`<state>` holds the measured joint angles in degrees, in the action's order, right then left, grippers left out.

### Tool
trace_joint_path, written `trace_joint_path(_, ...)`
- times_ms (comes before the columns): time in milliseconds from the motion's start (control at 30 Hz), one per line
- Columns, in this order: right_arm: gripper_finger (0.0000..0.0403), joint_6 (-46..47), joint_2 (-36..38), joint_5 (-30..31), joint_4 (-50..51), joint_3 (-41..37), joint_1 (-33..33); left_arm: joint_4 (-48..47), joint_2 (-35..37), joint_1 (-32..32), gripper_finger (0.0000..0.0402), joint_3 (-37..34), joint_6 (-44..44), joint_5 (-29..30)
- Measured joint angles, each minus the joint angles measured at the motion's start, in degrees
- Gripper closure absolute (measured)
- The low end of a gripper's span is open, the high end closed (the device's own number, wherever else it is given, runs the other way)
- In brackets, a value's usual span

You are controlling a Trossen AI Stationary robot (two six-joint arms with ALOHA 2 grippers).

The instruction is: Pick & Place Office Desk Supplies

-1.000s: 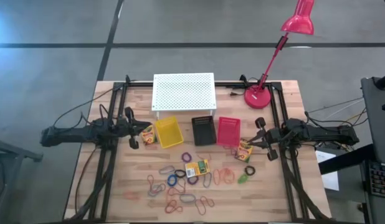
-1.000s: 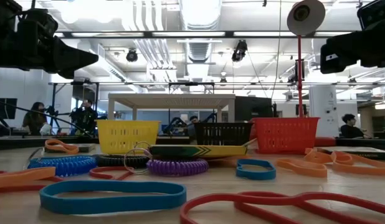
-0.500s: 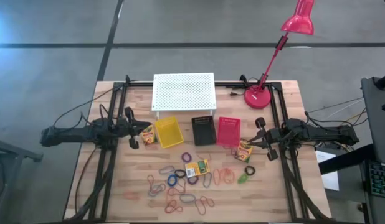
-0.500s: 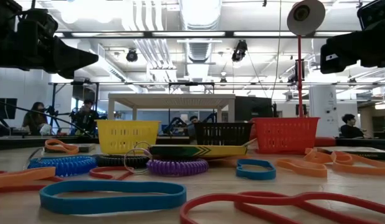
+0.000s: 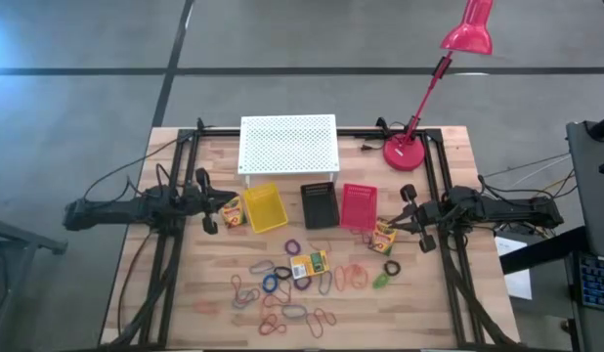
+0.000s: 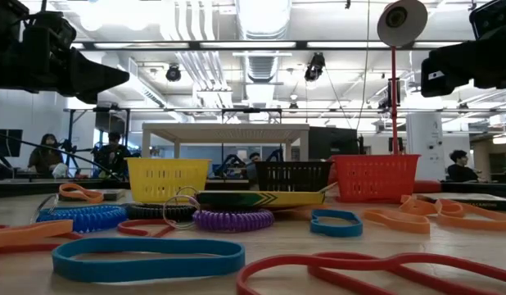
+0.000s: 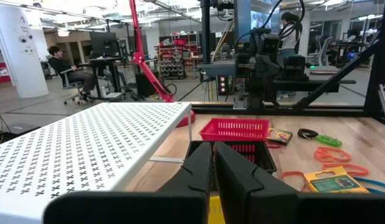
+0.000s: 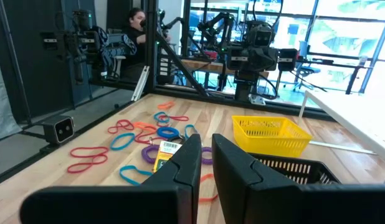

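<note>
Nothing has moved in the last second: my left claw (image 5: 211,205) and right claw (image 5: 410,213), both pressed together and empty, still flank the black basket (image 5: 319,204). The elastic loops (image 5: 282,293) lie untouched in front of it, so sorting hasn't begun.

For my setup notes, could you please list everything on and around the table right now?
mesh baskets: three, yellow, black, red, in a row mid-table
white perforated shelf: one, behind the baskets
desk lamp: one, red, back right corner
crayon boxes: three, yellow-green, one by each hand, one among the loops
elastic loops: many, mixed colours, scattered in front of the baskets
people: a few, in the room beyond
left hand: shut, empty, left table edge
right hand: shut, empty, right table edge
</note>
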<state>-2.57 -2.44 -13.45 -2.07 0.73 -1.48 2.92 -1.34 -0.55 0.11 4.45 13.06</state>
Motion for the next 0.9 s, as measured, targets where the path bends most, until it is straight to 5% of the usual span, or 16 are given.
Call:
trace_joint_path(333,0.0367,25.70,-0.67,1.96,-8.92,-0.04,-0.02,0.00,0.02,-0.01,0.0378,0.01,0.00,0.00)
trace_joint_path(567,0.0367,25.71,-5.58,5.77,-22.16,0.28,-0.45,0.00,0.00,-0.01,0.0378,0.01,-0.02,0.00)
trace_joint_path(733,0.0367,26.96,-14.80,9.13,-18.78,6.26,-2.45,0.00,0.02,-0.01,0.0378,-0.01,0.00,-0.01)
trace_joint_path(900,0.0367,25.29,-27.03,15.37,-2.29,17.08,-3.63,0.00,0.00,-0.01,0.0378,-0.01,-0.01,-0.01)
